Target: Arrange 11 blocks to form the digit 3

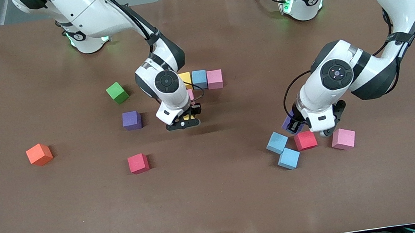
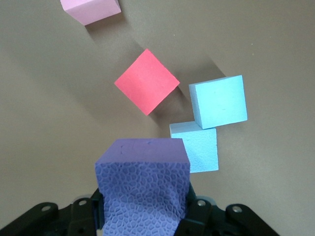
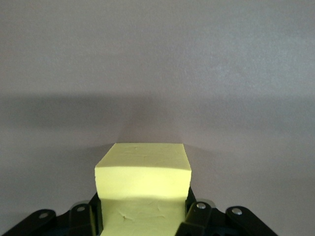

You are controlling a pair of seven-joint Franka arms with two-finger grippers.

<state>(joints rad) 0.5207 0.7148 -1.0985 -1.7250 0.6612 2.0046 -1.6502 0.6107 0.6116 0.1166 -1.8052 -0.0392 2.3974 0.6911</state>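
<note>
Both arms carried a cube. The right gripper (image 1: 185, 120) hung low over the middle of the tabletop (image 1: 220, 204), its fingers closed on a yellow cube (image 3: 142, 189). Just beside that arm's wrist stood the start of the figure: a row of three touching cubes, yellow (image 1: 185, 79), light blue (image 1: 199, 79) and pink (image 1: 214, 79), with another pink cube (image 1: 190, 94) tucked under the yellow end, nearer the front camera and half hidden by the arm.

The held yellow cube hovered nearer the camera than that hidden pink one, so I judged its slot lay almost straight beneath the fingers, next down the column; the right arm was plainly the nearer one.

The left gripper (image 1: 298, 123), toward the left arm's end, had its fingers shut on a purple cube (image 2: 142, 184) over a loose cluster: a red cube (image 1: 305, 140), two light blue cubes (image 1: 277, 142) touching, and a pink one (image 1: 343, 139). It would have to travel well across to reach the figure.
</note>
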